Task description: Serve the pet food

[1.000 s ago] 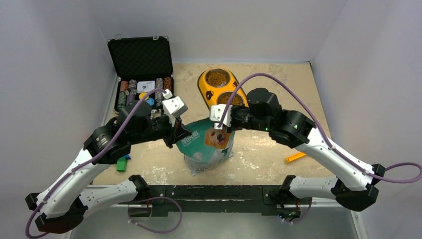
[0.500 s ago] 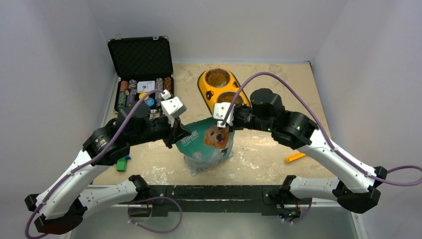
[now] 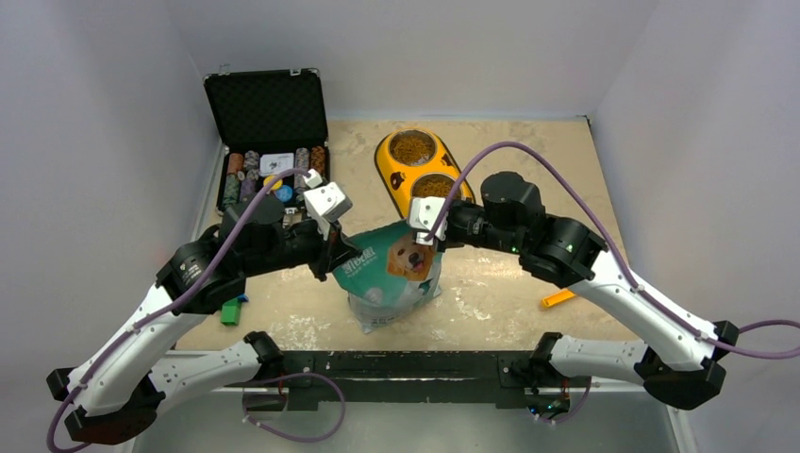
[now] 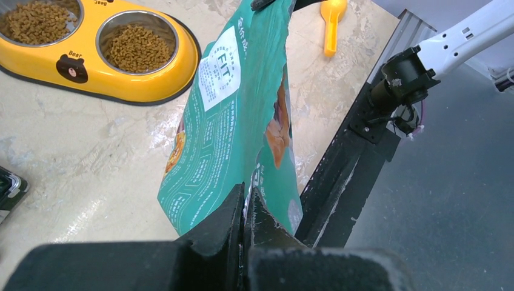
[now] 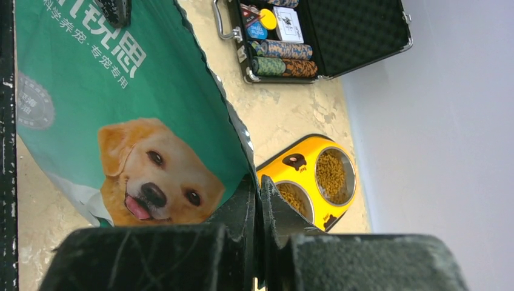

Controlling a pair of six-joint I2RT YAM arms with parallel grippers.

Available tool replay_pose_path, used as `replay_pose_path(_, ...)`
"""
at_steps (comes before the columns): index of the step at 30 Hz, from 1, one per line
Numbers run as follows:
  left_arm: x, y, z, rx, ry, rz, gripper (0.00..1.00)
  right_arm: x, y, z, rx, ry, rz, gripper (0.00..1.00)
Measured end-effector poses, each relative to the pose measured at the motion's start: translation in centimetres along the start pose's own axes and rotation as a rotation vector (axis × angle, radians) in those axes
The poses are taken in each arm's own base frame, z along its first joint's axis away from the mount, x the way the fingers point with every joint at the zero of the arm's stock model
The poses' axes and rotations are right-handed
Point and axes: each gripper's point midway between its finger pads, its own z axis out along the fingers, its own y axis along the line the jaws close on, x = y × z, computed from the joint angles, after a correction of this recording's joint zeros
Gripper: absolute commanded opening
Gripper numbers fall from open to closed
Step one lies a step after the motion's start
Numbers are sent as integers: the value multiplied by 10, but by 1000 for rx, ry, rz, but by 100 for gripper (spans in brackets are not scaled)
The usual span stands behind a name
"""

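Note:
The teal-green pouch (image 3: 391,274) with a golden dog's face stands upright on the table between my arms. My left gripper (image 3: 341,257) is shut on its left top corner, seen in the left wrist view (image 4: 245,197). My right gripper (image 3: 426,238) is shut on its right top corner, seen in the right wrist view (image 5: 257,188). Brown kibble (image 3: 412,147) fills both steel bowls of the yellow double feeder (image 3: 396,179) just behind the pouch; the near bowl (image 3: 433,186) is partly hidden by my right gripper. The feeder also shows in the left wrist view (image 4: 85,66) and the right wrist view (image 5: 315,179).
An open black case (image 3: 267,142) of poker chips stands at the back left. A green and blue object (image 3: 231,310) lies at the front left. An orange scoop (image 3: 560,297) lies at the front right, also in the left wrist view (image 4: 332,21).
My right gripper has hardly moved and still holds the pouch's corner. The left gripper has hardly moved.

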Motion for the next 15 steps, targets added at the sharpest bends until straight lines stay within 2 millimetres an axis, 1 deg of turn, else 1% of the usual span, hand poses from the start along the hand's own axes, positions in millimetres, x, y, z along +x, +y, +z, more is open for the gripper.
replay_pose_path(1, 0, 0, 0, 0, 0, -2, 0, 0, 0, 0, 1, -1, 0, 14)
replay_pose_path(2, 0, 0, 0, 0, 0, -6, 0, -1, -1, 0, 2, -5, 1, 4)
replay_pose_path(3, 0, 0, 0, 0, 1, -8, 0, -1, -1, 0, 5, -11, -1, 0)
replay_pose_path(4, 1, 0, 0, 0, 4, -10, 0, -1, -2, -2, 16, -19, -1, 0)
replay_pose_path(7, 1, -3, 0, 13, 4, -17, 0, 0, 3, -9, -1, -29, -3, 0)
replay_pose_path(8, 1, -3, 0, 15, 5, -18, 0, 0, 3, -9, -2, -30, -5, 7)
replay_pose_path(9, 1, -3, 0, 13, 4, -18, 0, 0, 3, -9, 0, -32, -7, 27)
replay_pose_path(10, 1, -3, 0, 13, 4, -18, 0, 0, 2, -8, 3, -34, -7, 40)
replay_pose_path(11, 1, -3, 0, 10, 6, -18, 0, 0, 1, -8, 11, -37, -4, 48)
replay_pose_path(12, 3, -2, -1, 6, 16, -21, 0, 4, -7, -12, 52, -25, -15, 51)
replay_pose_path(13, 5, -1, -3, -1, 21, -23, 3, 7, -13, -17, 82, -16, -11, 54)
replay_pose_path(14, 7, -1, -6, -7, 30, -26, 7, 13, -21, -26, 120, 5, -19, 61)
replay_pose_path(15, 8, -1, -8, -8, 35, -27, 13, 16, -27, -33, 147, 15, -25, 64)
